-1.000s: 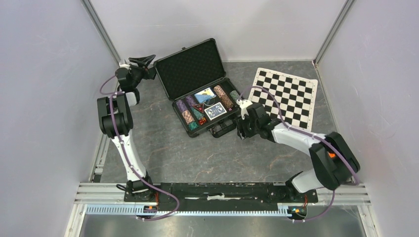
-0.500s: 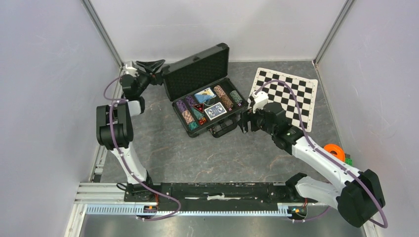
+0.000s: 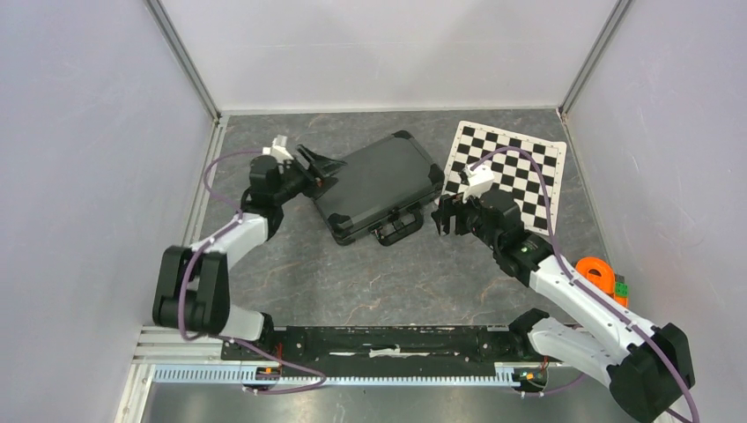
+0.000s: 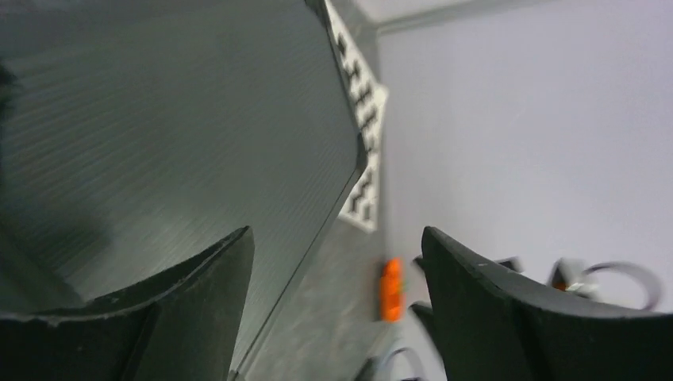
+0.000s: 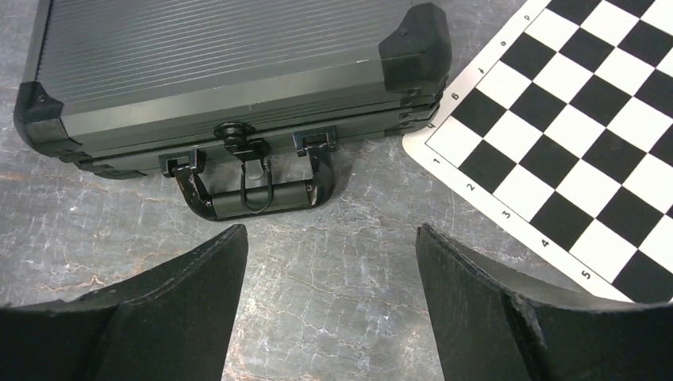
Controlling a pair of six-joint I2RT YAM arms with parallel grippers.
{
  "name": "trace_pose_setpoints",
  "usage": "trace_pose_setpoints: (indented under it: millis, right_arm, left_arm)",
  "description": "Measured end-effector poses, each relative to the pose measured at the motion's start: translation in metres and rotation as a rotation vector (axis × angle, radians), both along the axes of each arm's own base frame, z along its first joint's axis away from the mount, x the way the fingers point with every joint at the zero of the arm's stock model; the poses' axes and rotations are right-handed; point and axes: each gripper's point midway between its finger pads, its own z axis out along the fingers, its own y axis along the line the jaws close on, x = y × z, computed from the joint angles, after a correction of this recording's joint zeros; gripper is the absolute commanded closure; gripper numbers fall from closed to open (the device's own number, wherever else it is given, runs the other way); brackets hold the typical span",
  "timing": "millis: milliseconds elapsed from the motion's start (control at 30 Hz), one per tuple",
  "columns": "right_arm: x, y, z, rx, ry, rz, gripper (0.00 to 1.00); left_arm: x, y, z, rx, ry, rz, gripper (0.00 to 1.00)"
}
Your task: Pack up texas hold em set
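Gaping right pincer (image 5: 329,238), empty, near briefcase (image 5: 214,55)

Robot lab cell, plain white panel walls (image 3: 88,132), aluminium corner posts (image 3: 182,57), grey stone-look tabletop (image 3: 370,282).

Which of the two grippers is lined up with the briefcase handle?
The right gripper: open, it faces the handle head-on. The left gripper is at the left end of the briefcase lid instead.

Chess mat (image 3: 528,167) lies flat, orange object (image 3: 597,269) apart.
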Motion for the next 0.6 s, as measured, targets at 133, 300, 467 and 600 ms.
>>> trace_pose_setpoints:
  millis: [133, 300, 467, 600]
  right_arm:
    - [0.0, -0.002, -0.009, 0.003, 0.021, -0.021, 0.24]
    - [-0.002, 0.006, -0.027, 0.038, 0.079, -0.011, 0.34]
    - [-0.009, 0.022, -0.054, 0.165, 0.179, -0.014, 0.37]
    - [-0.014, 0.036, -0.073, 0.297, 0.28, -0.041, 0.36]
  left_arm:
    - [-0.028, -0.033, 0.009, 0.316, -0.101, -0.024, 0.24]
    - [-0.046, -0.045, 0.023, 0.558, -0.217, -0.05, 0.41]
    - [-0.045, -0.047, -0.008, 0.725, -0.177, -0.078, 0.43]
    - [-0.042, -0.06, -0.039, 0.779, -0.124, -0.14, 0.44]
